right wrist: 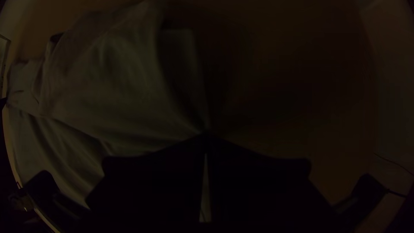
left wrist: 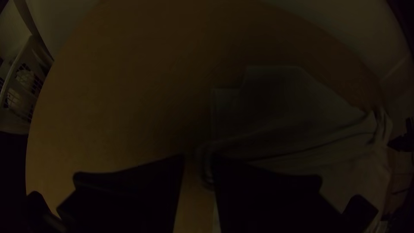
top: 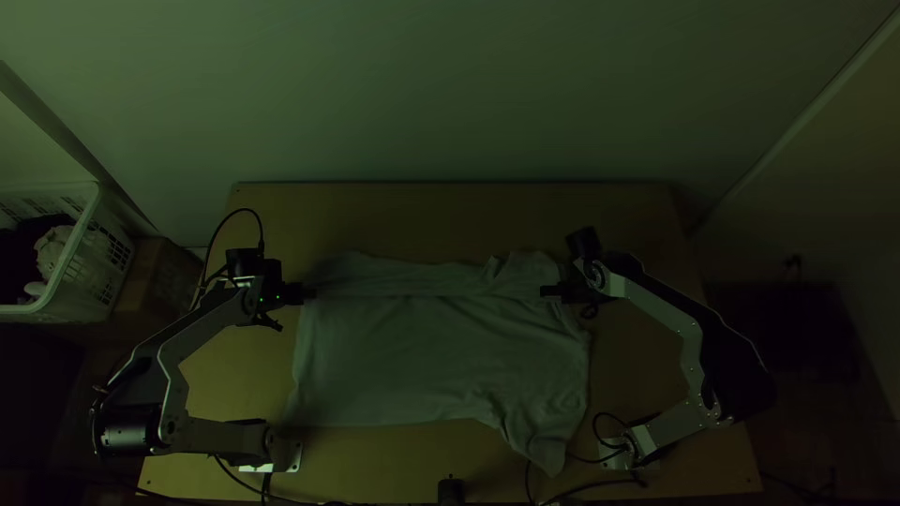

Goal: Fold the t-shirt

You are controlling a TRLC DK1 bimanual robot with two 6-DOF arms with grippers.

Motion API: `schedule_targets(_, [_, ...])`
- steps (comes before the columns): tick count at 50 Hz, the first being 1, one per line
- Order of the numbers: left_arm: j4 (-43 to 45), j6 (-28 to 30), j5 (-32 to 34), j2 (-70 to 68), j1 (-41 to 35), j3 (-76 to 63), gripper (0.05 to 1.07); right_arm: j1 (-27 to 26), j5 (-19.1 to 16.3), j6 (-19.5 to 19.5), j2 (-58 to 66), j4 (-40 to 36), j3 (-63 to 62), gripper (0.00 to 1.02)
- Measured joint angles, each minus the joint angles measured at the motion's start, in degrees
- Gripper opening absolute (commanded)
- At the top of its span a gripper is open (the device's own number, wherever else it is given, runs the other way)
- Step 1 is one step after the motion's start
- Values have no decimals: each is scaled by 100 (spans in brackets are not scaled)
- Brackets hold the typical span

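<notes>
Currently, fold at a partial stage. The t-shirt (top: 441, 361) lies mostly spread on the tabletop (top: 422, 220), its body between the two pincers and reaching from their line toward the arms' bases. Left pincer (left wrist: 198, 156): fingers spread by a narrow gap, tabletop visible between them; one finger sits right at the bunched end of the cloth, no grip evident. Right pincer (right wrist: 206, 133): tips pressed together on a pinch of the shirt, with creases converging on them from the cloth beside. Done, as judged from the layout: the long side beyond the pincers appears to be turned inward, giving a band (top: 403, 279) that runs from beside the left pincer to the right one. The band is uneven; cloth is rumpled just beyond the right pincer, so this first fold likely needs straightening before it counts as complete. Left to do: the opposite long side, on the bases' side of the pincers, is not folded in; a sleeve (top: 544, 450) sticks out there, nearer the right arm's base than the right pincer. No crosswise fold is made either. Estimate: early, about one side fold in. Probable next requirement: right pincer lets go too, and both pincers draw back from the band. Risk: gripping one layer could pull the band open.
</notes>
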Motion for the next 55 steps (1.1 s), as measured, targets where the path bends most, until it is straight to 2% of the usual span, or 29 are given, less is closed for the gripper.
schedule_targets(5, [-245,15,424,0,179,66,98,24,96,0,-157,-7,-11,12])
schedule_targets(9, [-321,13,586,-57,243,109,101,24,127,2,-433,-17,-22,27])
schedule_targets(15, [-511,-9,745,-404,245,192,101,17,166,13,-964,-31,-26,64])
schedule_targets(17, [-647,-9,820,-562,236,258,101,15,166,37,-1130,-31,-26,73])
schedule_targets(24, [-1191,-42,951,-975,221,557,102,-4,166,140,-1683,-267,-35,73])
schedule_targets(28, [-1561,-48,960,-1176,219,695,102,-2,166,164,-1904,-568,-37,77])
schedule_targets(36, [-2225,17,968,-1812,219,702,102,72,166,249,-2280,-1628,-28,87])
schedule_targets(41, [-2704,114,968,-2205,225,702,102,166,160,286,-2404,-2398,74,89])
schedule_targets(50, [-3633,269,968,-2535,262,702,102,186,-254,337,-2706,-3139,111,88])
schedule_targets(55, [-4065,372,968,-2697,262,699,102,186,-529,640,-3198,-3209,17,88])
